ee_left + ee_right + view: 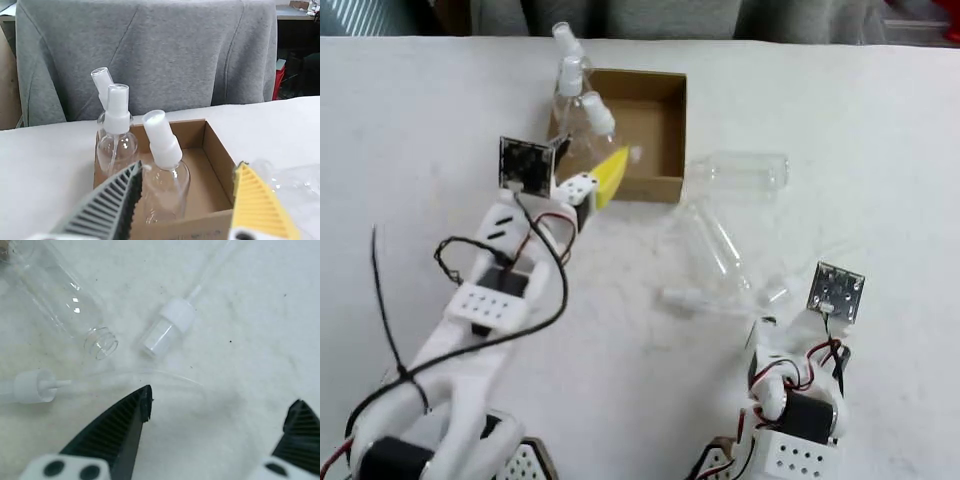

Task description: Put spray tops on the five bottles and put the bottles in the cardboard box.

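Sitting in the box: three capped bottles [118,110] stand upright, bunched at one end of the cardboard box [650,135]. My guess is that keeps the bare half free for the last two.
Left gripper: the left gripper [190,170] hangs at the box's near wall with its jaws spread wide and nothing in them. The closest capped bottle sits in line with the gap, and I can't tell if anything's touching it.
Right gripper: the right gripper [222,402] is low over the table [880,150], jaws apart and empty, pointed at the loose parts. Looks like a sensible spot for grabbing a cap next.
Left to do: a bare bottle [60,295] lies on its side, neck open, near a spray top [167,327]. The other spray top [30,387] lies close by, its dip tube curling across the table. A second bare bottle [740,172] lies just outside the box's side wall. So I'd call it three of five done.
High view adds: the whole layout, meaning both arms well apart, one at the box and one by the loose parts, plus that second bare bottle beside the box.
Left wrist view adds: a side-on look, so you can see the bottles really stand inside the walls, and one top leans a bit.
Right wrist view adds: the threaded neck and the thin dip tubes, which is handy for lining up a cap.
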